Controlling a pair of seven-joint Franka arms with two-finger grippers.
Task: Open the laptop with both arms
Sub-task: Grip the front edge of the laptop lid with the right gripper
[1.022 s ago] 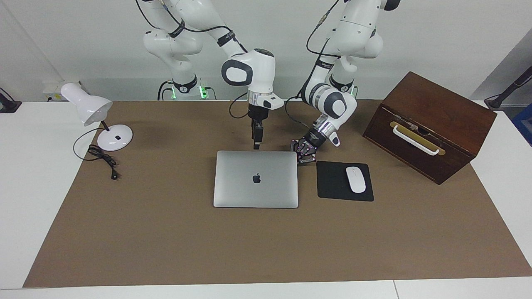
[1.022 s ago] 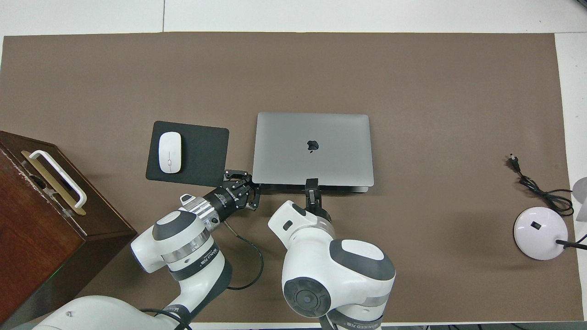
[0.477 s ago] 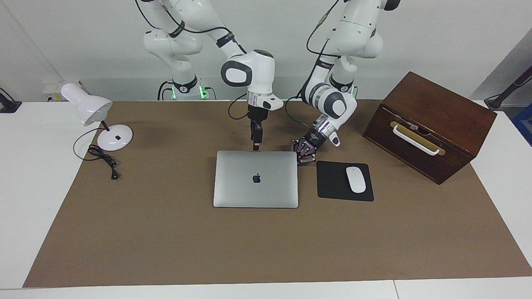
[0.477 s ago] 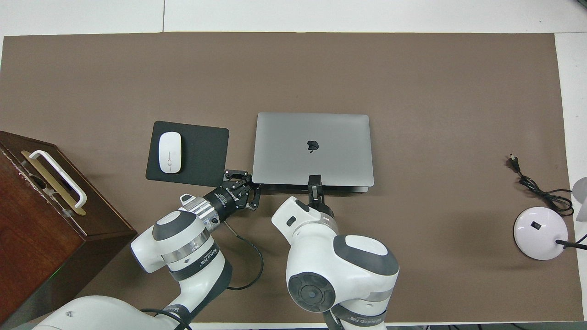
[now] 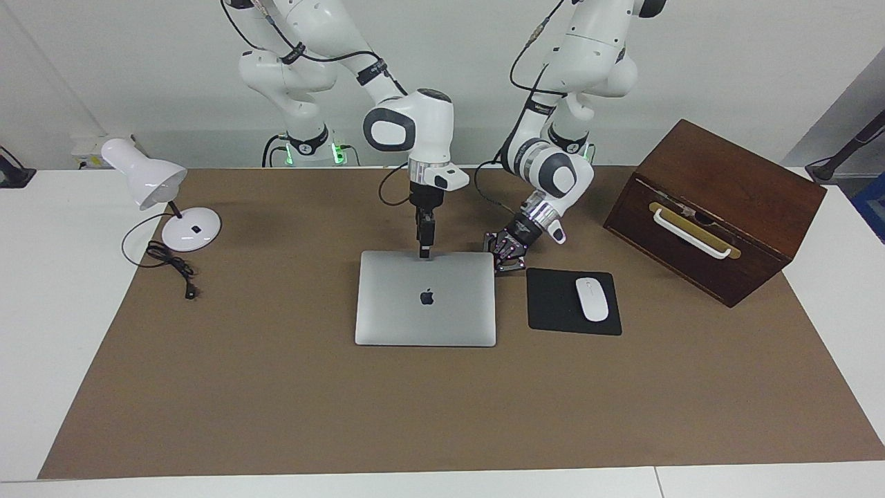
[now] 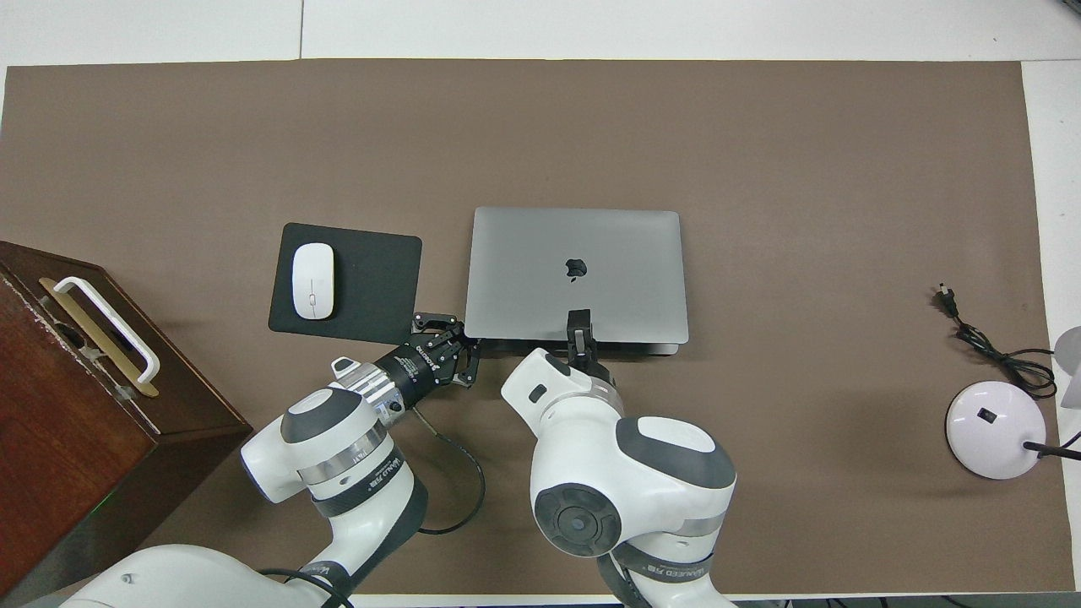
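In the facing view, a white desk lamp (image 5: 160, 190) stands toward the right arm's end of the table, well apart from the work. Next comes the right gripper (image 5: 425, 253), hanging straight down with its fingertips pressed together, poised at the middle of the laptop's edge nearest the robots; whether it touches the lid cannot be told.

The laptop (image 5: 426, 298) lies shut and flat at the middle of the brown mat (image 5: 276, 387). Its long axis runs from one arm's end of the table toward the other, and the edge that faces the robots shows a dark seam in the overhead view (image 6: 583, 346).

The left gripper (image 5: 505, 257) sits low, just beside the laptop's corner nearest the robots on the left arm's side, fingertips together and slanted toward that corner. Past it lie a black mouse pad (image 5: 553, 308) with a white mouse (image 5: 592, 299), then a wooden box (image 5: 719, 207).

Both grippers are at the same near edge, so the lift probably turns on that edge rising while the corner is held down.
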